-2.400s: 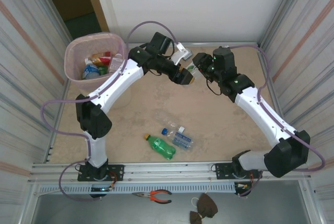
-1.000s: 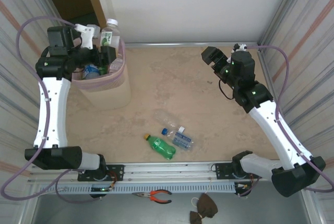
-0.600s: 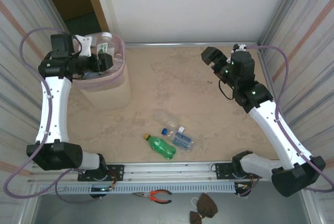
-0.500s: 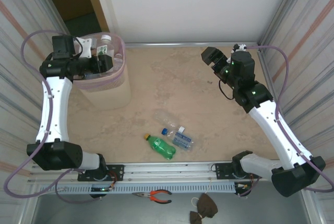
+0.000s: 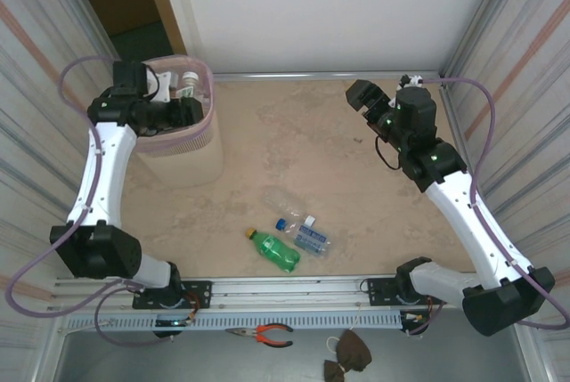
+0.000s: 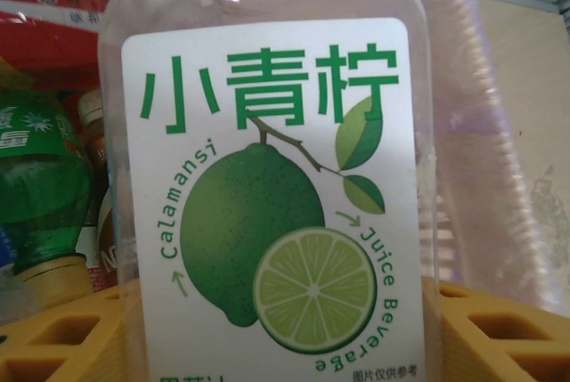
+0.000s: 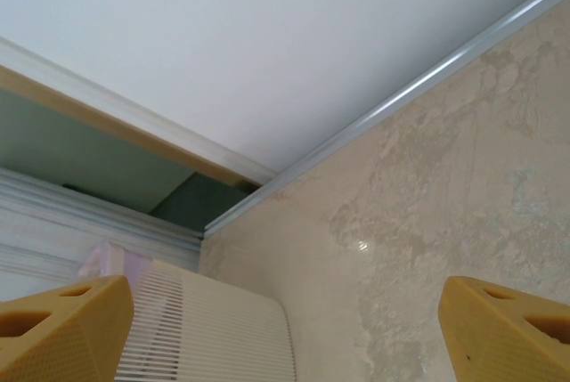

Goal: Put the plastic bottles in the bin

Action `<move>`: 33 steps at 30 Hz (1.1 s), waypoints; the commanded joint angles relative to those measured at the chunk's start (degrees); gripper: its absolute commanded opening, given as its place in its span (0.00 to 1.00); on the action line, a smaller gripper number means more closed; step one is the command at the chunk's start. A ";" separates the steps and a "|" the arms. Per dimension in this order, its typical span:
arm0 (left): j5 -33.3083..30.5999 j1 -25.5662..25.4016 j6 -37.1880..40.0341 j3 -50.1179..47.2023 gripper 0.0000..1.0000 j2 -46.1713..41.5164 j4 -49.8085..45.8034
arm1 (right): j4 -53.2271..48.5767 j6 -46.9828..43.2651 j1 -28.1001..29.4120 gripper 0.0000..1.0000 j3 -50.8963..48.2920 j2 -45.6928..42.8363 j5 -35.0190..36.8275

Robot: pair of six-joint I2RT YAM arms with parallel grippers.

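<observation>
- The left tool (image 5: 187,110) is clamped on a clear lime-juice bottle (image 6: 276,222). Its yellow fingers (image 6: 53,342) press either side of the white label.
- That bottle sits at the mouth of the pink bin (image 5: 194,161) in the desk's far left corner, with a dark green bottle (image 6: 36,186) and others inside.
- The right tool (image 7: 285,333) is raised at the far right, jaws wide apart.
- Three bottles lie near the front of the desk (image 5: 356,213): a bright green bottle (image 5: 273,249), a blue-labelled bottle (image 5: 307,238) and a clear bare bottle (image 5: 283,200).

pliers (image 5: 266,335): red-handled, on front ledge | brown cloth piece (image 5: 347,352): near pliers' right
</observation>
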 commanded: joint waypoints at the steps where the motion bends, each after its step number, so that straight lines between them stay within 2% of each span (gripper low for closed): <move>1: -2.30 -1.20 -1.15 1.56 0.57 2.36 -1.69 | -0.12 -0.76 -0.78 0.88 -0.79 -1.69 -0.48; 4: -5.09 -1.69 -1.68 2.07 0.60 4.32 -1.57 | -0.32 -0.76 -0.98 0.88 -0.98 -2.11 -0.31; 9: -8.51 -1.63 -0.96 3.14 0.77 6.37 -1.74 | -0.90 -0.85 -1.31 0.88 -1.35 -2.74 -0.30; 13: -10.88 -1.50 -1.42 2.97 0.89 2.75 2.01 | -1.54 -1.11 -1.68 0.88 -1.56 -3.52 0.18; 22: -6.79 -0.83 -0.54 9.48 0.92 -0.40 1.71 | -2.74 -2.11 -2.50 0.88 -1.66 -4.52 0.16; 25: -4.01 -0.87 0.33 10.88 0.85 -0.41 1.37 | -2.74 -4.39 -2.53 0.87 -1.71 -4.71 -1.20; 33: 0.19 -0.83 1.84 12.39 0.46 4.62 -0.24 | -6.26 -9.78 -2.52 0.84 -0.84 -5.82 -2.95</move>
